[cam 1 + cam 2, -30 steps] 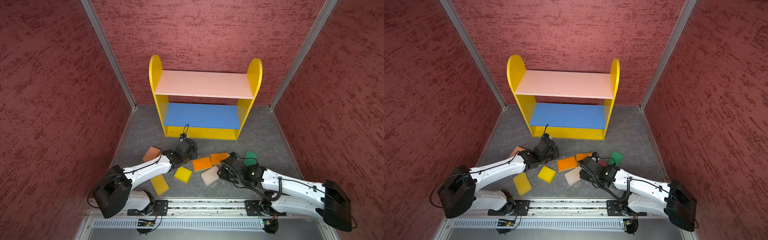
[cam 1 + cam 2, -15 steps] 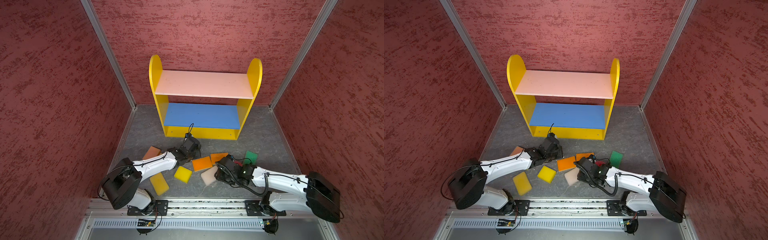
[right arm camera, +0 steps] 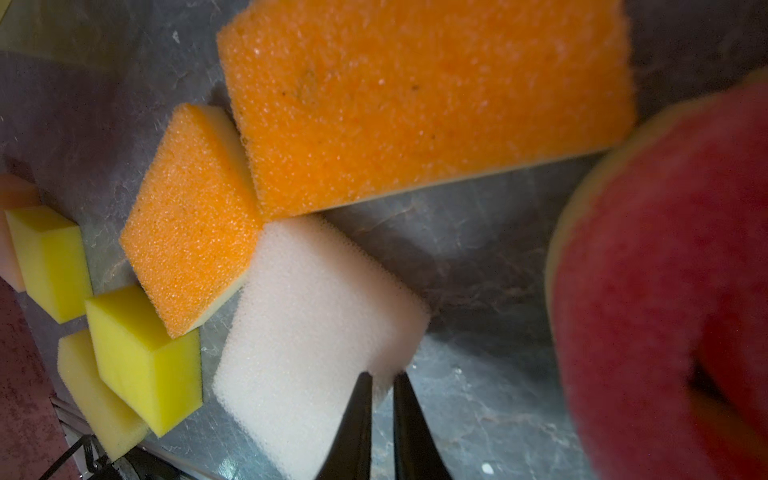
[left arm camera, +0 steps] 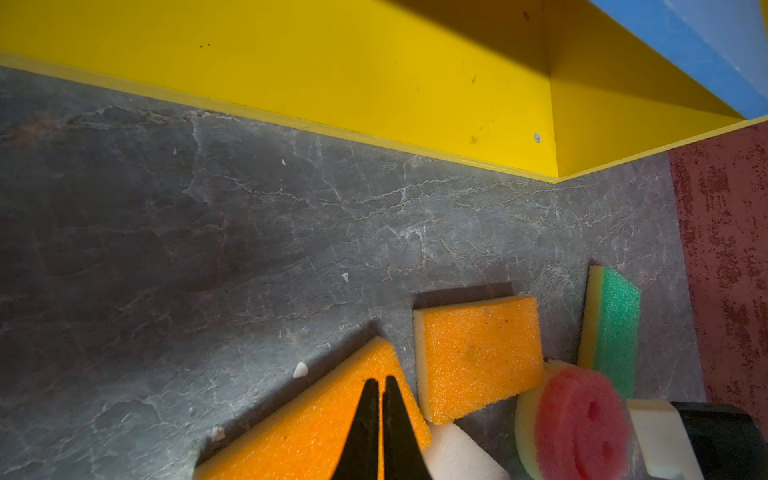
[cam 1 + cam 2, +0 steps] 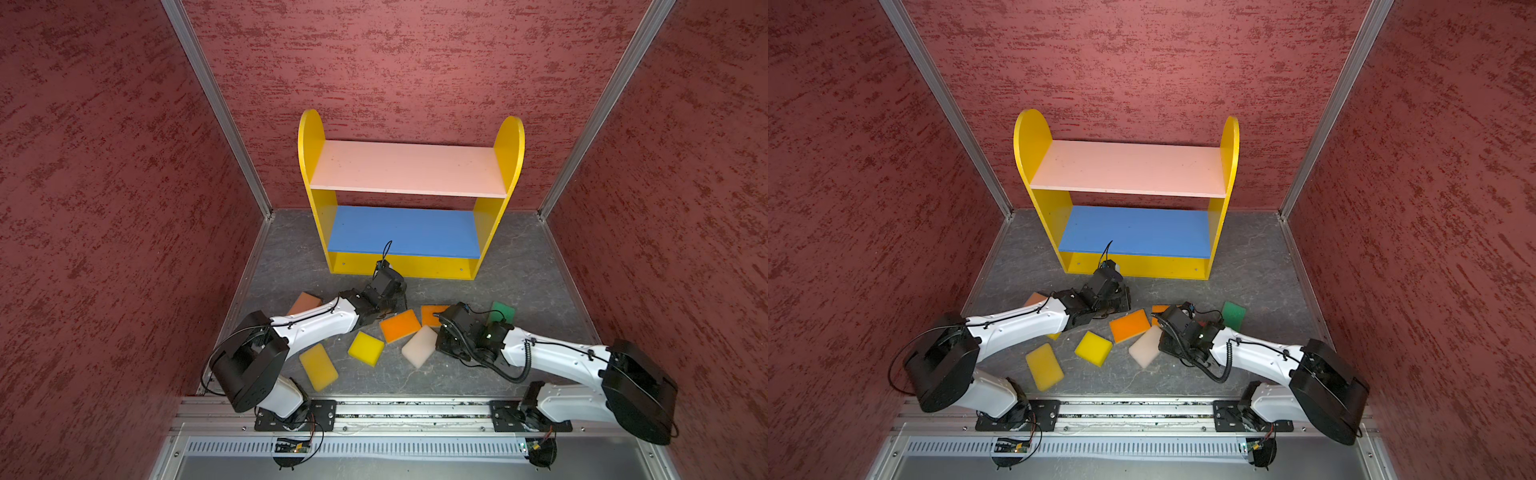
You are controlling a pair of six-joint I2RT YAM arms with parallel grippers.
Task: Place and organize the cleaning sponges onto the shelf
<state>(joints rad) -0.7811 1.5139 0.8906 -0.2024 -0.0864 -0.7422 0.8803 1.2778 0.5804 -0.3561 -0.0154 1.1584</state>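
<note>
1. the shelf (image 5: 407, 168) stands bare at the back wall. every sponge i can see lies on the grey floor (image 5: 519, 270) in front of it, so the job looks barely begun.
2. the right gripper (image 3: 382, 376) is pinched on just one corner of the cream sponge (image 3: 316, 316). with so small a bite on soft foam, i'd guess it could slip free or droop once lifted.
3. the cream sponge touches the orange sponge (image 3: 187, 249) along an edge and meets a second orange sponge (image 3: 415, 104) at a corner. dragging it out may shove both about.
4. the pink sponge (image 3: 665, 270) sits close by the right wrist and could get knocked as that arm rises.
5. the left gripper (image 4: 381, 380) is closed on nothing, over that same orange sponge. i can't tell if it touches. closed like that it can only push, not pick.
6. both grippers work near each other mid-floor. a crossing path risks a bump.
</note>
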